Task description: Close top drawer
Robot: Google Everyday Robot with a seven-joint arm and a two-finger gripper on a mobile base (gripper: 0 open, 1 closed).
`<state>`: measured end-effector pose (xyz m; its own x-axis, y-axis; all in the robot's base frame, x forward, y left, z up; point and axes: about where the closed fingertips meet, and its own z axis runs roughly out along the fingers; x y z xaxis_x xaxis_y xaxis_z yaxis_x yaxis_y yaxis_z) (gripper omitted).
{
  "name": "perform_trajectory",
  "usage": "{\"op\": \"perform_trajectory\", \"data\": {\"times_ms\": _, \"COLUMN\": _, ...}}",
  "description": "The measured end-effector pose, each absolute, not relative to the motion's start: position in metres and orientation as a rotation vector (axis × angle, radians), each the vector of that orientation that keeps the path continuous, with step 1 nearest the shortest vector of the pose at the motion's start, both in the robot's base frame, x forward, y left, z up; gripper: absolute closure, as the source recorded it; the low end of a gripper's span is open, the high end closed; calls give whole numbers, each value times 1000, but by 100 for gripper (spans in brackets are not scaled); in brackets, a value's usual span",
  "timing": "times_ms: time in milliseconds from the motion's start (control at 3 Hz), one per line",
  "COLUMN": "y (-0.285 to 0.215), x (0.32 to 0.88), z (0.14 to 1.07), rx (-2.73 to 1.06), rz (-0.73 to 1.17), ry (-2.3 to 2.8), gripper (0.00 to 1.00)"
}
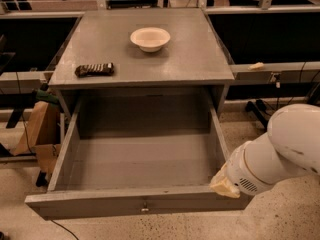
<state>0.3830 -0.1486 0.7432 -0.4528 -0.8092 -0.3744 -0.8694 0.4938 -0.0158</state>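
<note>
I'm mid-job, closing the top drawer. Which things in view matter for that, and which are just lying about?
For the job:
top drawer, standing open
its knob
end effector, at the drawer's front right corner

Lying about:
white bowl and dark snack bar, both on the cabinet top
brown cardboard, on the floor at the left

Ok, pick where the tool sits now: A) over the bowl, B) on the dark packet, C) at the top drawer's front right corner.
C: the tool is by the front right corner of the open top drawer, away from the bowl and packet.
</note>
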Motion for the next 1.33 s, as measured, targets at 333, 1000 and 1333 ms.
{"op": "perform_trajectory", "data": {"times_ms": 333, "y": -156, "x": 382, "z": 722, "rx": -1315, "rz": 261, "ry": 2495, "gripper": 100}}
{"op": "perform_trajectory", "data": {"times_ms": 1000, "y": -169, "x": 372, "z": 701, "rx": -1164, "rz": 246, "ry": 2615, "gripper": 100}}
{"op": "perform_trajectory", "data": {"times_ms": 1333, "y": -168, "x": 369, "z": 694, "rx": -1180, "rz": 272, "ry": 2617, "gripper": 100}}
